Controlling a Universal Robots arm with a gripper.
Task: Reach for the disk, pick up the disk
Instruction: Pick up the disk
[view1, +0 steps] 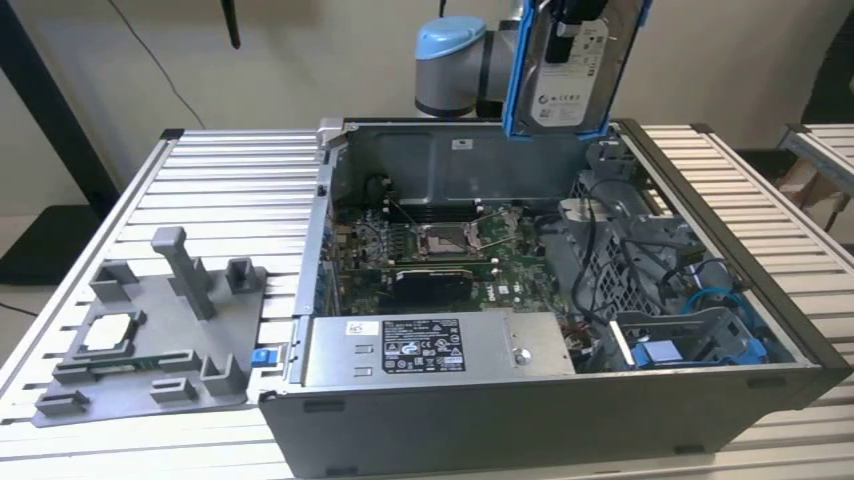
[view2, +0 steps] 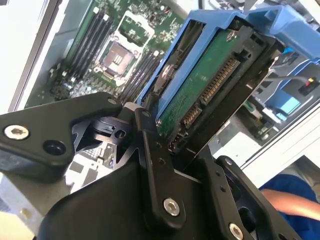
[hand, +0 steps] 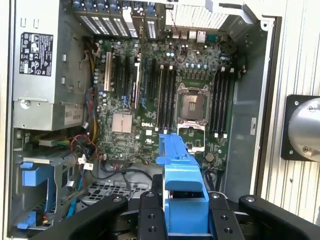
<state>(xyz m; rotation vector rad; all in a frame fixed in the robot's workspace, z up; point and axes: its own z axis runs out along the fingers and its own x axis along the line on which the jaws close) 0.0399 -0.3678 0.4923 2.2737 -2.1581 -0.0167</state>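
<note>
The disk (view1: 571, 75) hangs upright in the air above the back right wall of the open computer case (view1: 534, 420), its white label facing the exterior camera and blue rails along both edges. My gripper (view1: 582, 12) is shut on its upper end. In the second wrist view the disk (view2: 207, 80) shows its green circuit side and connector, clamped between my black fingers (view2: 150, 145). In the first wrist view the disk's blue rail (hand: 179, 165) sticks out from my gripper (hand: 184, 216) over the motherboard.
The case holds a motherboard (view1: 434, 250), a long grey metal box with a sticker (view1: 427, 345) and a blue drive bay (view1: 687, 345). A grey fixture (view1: 147, 340) with a small square chip lies on the slatted table at the exterior view's left. A person's blue sleeve (view2: 287, 192) is nearby.
</note>
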